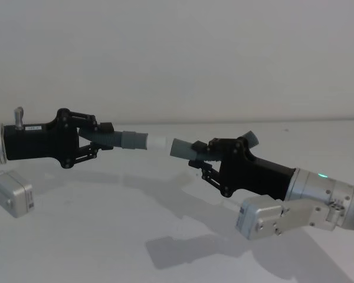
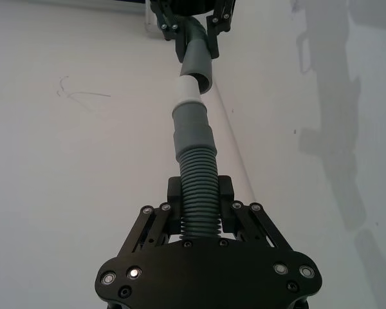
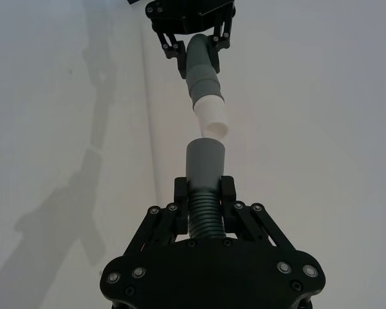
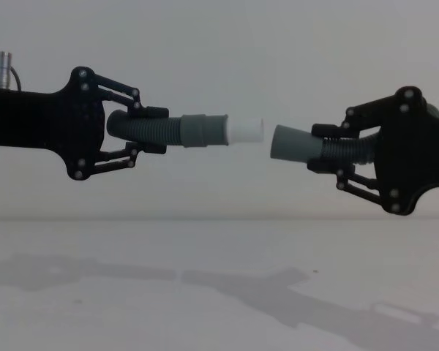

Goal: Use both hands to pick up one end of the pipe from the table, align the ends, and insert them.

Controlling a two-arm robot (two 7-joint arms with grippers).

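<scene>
- Left gripper (image 4: 143, 130) is clenched on the corrugated body of the left pipe piece (image 4: 150, 128), holding it clear above the table (image 4: 219, 292); its cuff (image 4: 203, 131) and the white tip (image 4: 245, 130) point toward 3 o'clock in the chest view.
- Right gripper (image 4: 329, 153) is clenched on the corrugated body of the right pipe piece (image 4: 344, 150); its open grey sleeve (image 4: 296, 144) points toward roughly 10 o'clock, mouth facing the white tip.
- Governing relation: white tip and sleeve mouth are near but apart, with a small gap between them in the chest view. The left piece's long axis runs close to level; the right piece's axis is tilted, sleeve mouth sitting slightly lower than the tip. Judgement: the axes are not yet in line.
- Right wrist view confirms it: the white tip (image 3: 212, 119) stands off beyond the open grey sleeve (image 3: 206, 161) at about 12 o'clock, canted slightly to one side.
- Head view: the tip (image 1: 158, 142) and the sleeve (image 1: 183, 148) appear almost touching; depth offset cannot be judged from it.
- Both arms are equally engaged; the right gripper is markedly nearer the joint.
- Obstructions: none between the two ends. The table beneath carries shadows only.
- Judgement: levelling the right piece appears needed before closing the gap; a tilted approach risks the tip catching the sleeve rim.
</scene>
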